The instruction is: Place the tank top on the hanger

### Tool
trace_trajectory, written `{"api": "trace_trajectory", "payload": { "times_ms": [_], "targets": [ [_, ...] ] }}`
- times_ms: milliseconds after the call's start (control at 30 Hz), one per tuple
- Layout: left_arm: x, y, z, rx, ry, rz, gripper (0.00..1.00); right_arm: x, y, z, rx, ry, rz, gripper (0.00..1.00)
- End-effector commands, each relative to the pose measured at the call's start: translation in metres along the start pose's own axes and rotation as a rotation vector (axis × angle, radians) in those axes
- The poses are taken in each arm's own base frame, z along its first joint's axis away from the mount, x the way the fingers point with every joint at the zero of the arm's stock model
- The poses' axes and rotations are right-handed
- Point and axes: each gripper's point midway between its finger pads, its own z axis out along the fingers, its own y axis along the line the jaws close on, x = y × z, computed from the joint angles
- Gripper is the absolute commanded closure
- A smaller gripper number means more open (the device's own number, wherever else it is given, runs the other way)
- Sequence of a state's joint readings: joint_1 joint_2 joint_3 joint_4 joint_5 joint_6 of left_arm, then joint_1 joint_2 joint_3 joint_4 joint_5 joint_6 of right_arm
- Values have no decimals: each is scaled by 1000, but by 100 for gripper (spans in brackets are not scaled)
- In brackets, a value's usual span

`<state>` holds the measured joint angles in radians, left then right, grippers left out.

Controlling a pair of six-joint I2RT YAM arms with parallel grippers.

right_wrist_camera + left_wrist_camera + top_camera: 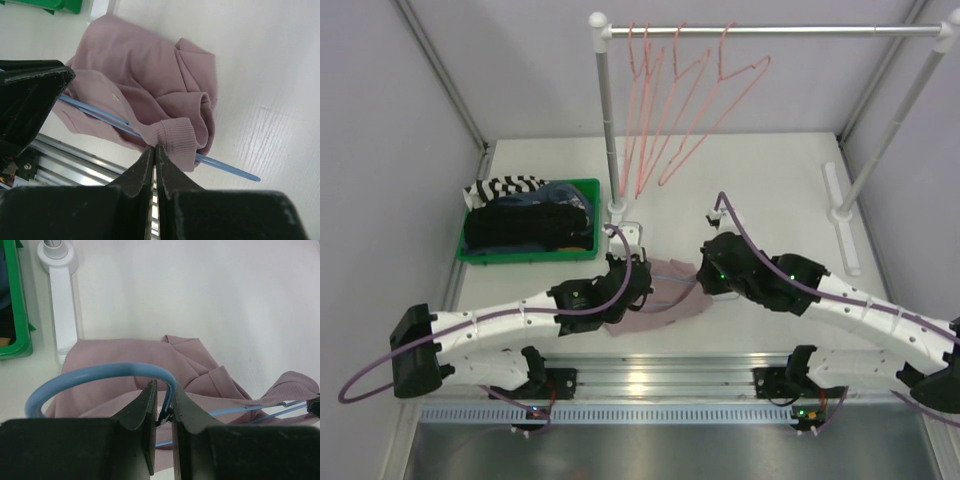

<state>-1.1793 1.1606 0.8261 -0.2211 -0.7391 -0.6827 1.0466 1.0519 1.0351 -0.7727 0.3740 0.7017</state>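
Tank top (pixel 665 298) lies bunched on the tabletop (pixel 770 180), mid-width and close to the near edge, with the hanger (pixel 227 168) threaded partway through it. Left gripper (pixel 164 401) is clamped on the hanger at the twist just under the hook. Right gripper (pixel 154 150) is pinched on a ribbed edge of the fabric, right beside where the wire comes out. Handling guess: the fabric is light and limp, will sag and fold, and probably slides on smooth wire. Take it by the ribbed hem or a strap, not the flat panel. The hanger is thin wire, light and likely springy, and the neck is its stiffest spot to hold. Room: open tabletop toward the right edge and far right corner. It's tighter on the left, with the rack foot (pixel 62 305) just beyond the cloth, the green bin (pixel 525 256) toward the left edge, and pink hangers (pixel 650 110) hanging over the far edge.
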Motion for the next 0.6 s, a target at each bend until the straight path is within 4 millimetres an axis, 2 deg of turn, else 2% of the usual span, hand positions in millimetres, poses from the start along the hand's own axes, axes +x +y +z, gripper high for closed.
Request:
{"api": "trace_trajectory", "payload": {
  "times_ms": [0,67,167,200,300,433,567],
  "targets": [
    [-23,-5,-8,-15,-56,-33,100,-20,8,-12,-7,-53,7,100],
    [-31,-6,-13,-14,-69,-34,100,-19,7,-14,-7,-49,-7,98],
    [-41,-6,-22,-8,-78,-30,100,-20,7,-19,-37,-68,-41,81],
    [-44,-6,-24,-4,-78,-28,100,-27,11,-26,-77,-104,-39,71],
    [-50,-9,-32,24,-70,-16,100,-36,19,-40,-167,-151,-104,52],
    [-58,-16,-42,82,-55,-2,100,-50,32,-59,-280,-220,-236,46],
    [-71,-23,-57,143,-41,19,100,-50,50,-69,-402,-239,-359,45]
  ]
}}
